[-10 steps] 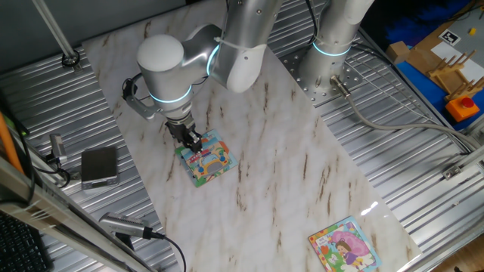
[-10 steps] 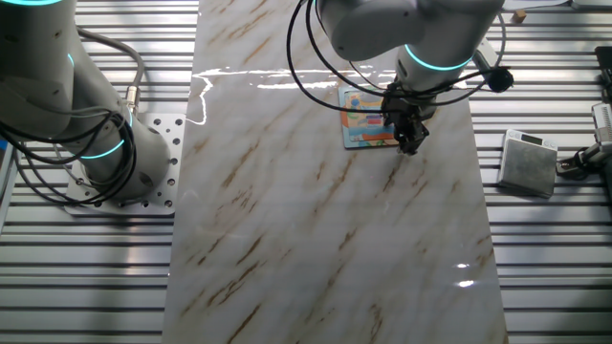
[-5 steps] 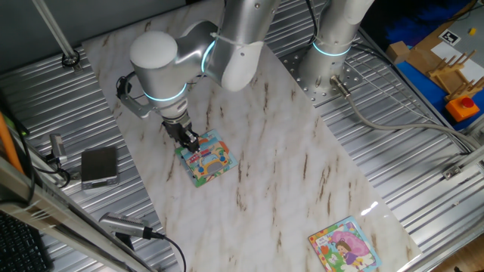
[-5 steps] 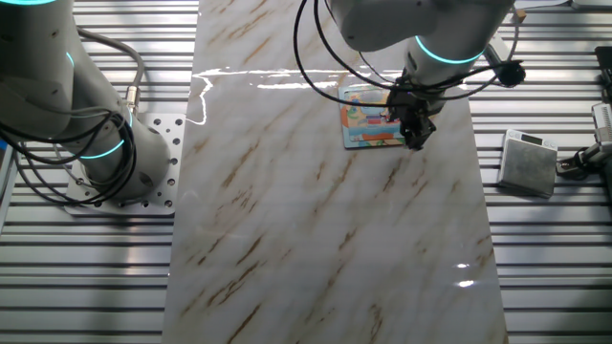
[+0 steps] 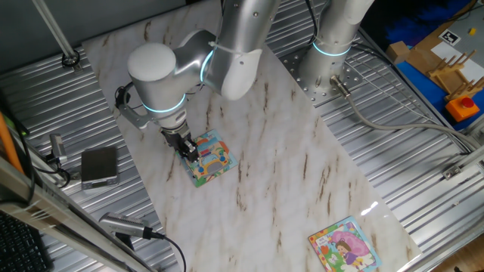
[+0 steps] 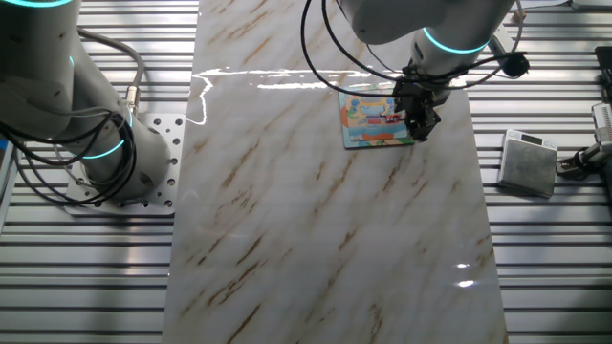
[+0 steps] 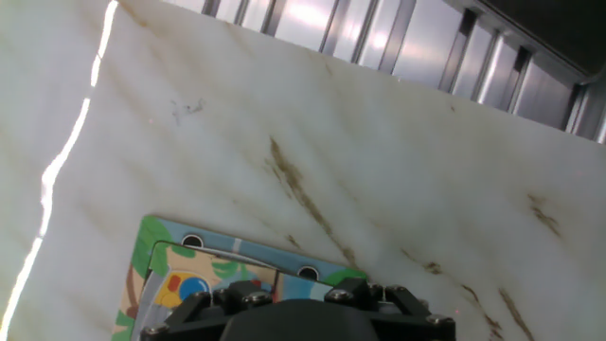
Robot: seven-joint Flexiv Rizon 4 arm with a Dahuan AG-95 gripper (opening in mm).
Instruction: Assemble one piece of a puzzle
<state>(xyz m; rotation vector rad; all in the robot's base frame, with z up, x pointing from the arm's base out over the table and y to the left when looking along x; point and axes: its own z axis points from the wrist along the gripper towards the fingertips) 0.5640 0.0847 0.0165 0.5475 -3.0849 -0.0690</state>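
The puzzle (image 5: 210, 160) lies flat on the marble table, a small square board with a teal and green border and a yellow-and-red picture. It also shows in the other fixed view (image 6: 366, 121) and at the bottom of the hand view (image 7: 180, 260). My gripper (image 5: 189, 149) points straight down onto the puzzle's corner nearest the grey box, touching or just above it; its fingers are about half open. The piece is hidden; I cannot see it between the fingers or on the board. The hand view shows only the gripper's dark body, not its tips.
A second puzzle with a pink-dressed girl (image 5: 344, 243) lies at the table's near corner. A small grey box (image 5: 99, 166) sits on the ribbed metal beside the table, close to the gripper. A second arm's base (image 5: 327, 64) stands at the far edge.
My gripper has slid a short way across the puzzle near its corner nearest the grey box, staying low. The puzzle has not moved.
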